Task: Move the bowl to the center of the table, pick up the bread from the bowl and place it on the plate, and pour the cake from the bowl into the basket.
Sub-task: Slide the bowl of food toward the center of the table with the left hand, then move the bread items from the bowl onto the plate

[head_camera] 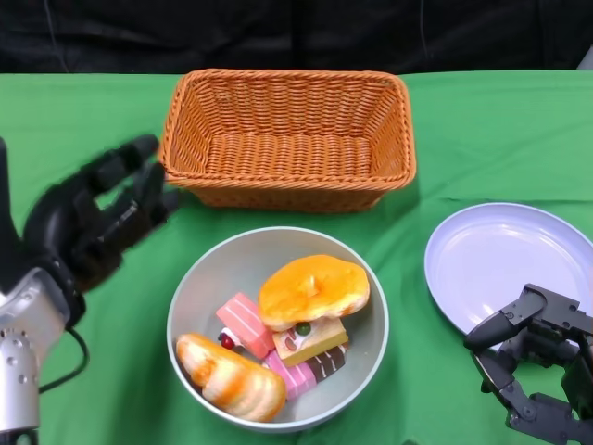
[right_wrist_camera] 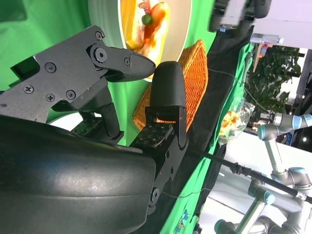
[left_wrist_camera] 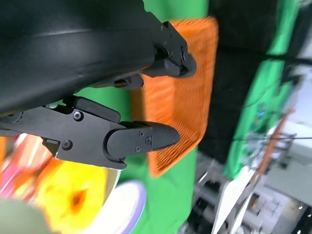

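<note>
The bowl (head_camera: 278, 329) sits mid-worktop holding bread (head_camera: 313, 290) and cake (head_camera: 246, 324), both robot hands, left (head_camera: 93, 221) and right (head_camera: 537, 362), apparently empty, only the left with fingers apart; next, probably, grasping the bread for the plate (head_camera: 510, 264).

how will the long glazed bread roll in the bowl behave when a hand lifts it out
The bread roll looks smooth and glossy, so fingers may slip on it. Its rounded, elongated shape suggests it could roll if set on the flat plate. It leans against cake pieces at the wall of the bowl, so lifting it may nudge them.
</note>
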{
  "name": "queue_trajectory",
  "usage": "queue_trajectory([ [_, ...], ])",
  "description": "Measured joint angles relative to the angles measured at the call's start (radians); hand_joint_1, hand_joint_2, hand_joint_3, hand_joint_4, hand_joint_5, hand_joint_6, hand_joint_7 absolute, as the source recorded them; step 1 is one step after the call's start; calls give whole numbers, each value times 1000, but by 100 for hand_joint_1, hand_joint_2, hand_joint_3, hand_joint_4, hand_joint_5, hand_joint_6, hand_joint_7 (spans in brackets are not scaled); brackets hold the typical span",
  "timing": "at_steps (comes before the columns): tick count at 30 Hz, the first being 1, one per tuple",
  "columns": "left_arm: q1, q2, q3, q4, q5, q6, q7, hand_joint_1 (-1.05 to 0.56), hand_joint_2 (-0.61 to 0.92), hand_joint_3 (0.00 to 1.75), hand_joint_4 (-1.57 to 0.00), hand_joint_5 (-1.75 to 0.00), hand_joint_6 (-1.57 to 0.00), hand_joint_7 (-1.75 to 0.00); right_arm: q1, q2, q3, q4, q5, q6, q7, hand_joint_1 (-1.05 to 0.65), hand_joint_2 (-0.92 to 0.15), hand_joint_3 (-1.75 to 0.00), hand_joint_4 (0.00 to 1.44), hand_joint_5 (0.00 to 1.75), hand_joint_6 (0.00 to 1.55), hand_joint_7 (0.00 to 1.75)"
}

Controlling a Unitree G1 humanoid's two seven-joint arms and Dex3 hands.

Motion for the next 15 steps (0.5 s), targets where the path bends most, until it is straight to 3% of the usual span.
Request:
queue_trajectory([
  [6, -2, 21, 5, 32, 19, -93, 4, -30, 92, 40, -54, -29, -55, -12, 1, 0, -1, 1, 3, 0, 1, -18, -61, -73, 81, 156, 80, 111],
  [7, -2, 23, 0, 54, 32, -135, 2, -19, 92, 39, -72, -44, -78, -22, 1, 0, -1, 2, 2, 0, 2, -17, -61, -73, 80, 155, 80, 111],
  [8, -3, 27, -4, 92, 52, -213, -6, -13, 92, 35, -80, -64, -96, -28, 0, 0, -1, 2, 2, -1, 3, -17, -61, -74, 80, 154, 80, 110],
  [9, -2, 32, -7, 135, 76, -294, -11, -11, 92, 34, -83, -71, -102, -30, 1, 0, -1, 3, 2, -2, 4, -17, -61, -74, 80, 153, 80, 109],
  [10, -3, 40, -11, 179, 101, -373, -17, -10, 92, 33, -84, -75, -105, -31, 3, 0, -2, 4, 2, -5, 5, -17, -61, -74, 80, 152, 80, 109],
  [11, -3, 48, -14, 224, 120, -451, -27, -7, 90, 39, -81, -102, -106, -44, 4, -1, -4, 4, 2, -8, 6, -18, -61, -76, 76, 147, 77, 104],
  [12, -3, 54, -15, 266, 138, -524, -40, -6, 88, 43, -79, -113, -100, -61, 5, -3, -6, 4, 2, -13, 8, -18, -60, -76, 75, 144, 76, 102],
  [15, -15, 79, -19, 415, 175, -760, -97, -5, 85, 49, -76, -125, -91, -82, 13, -14, -12, -1, 1, -32, 16, -18, -60, -78, 74, 142, 76, 99],
])
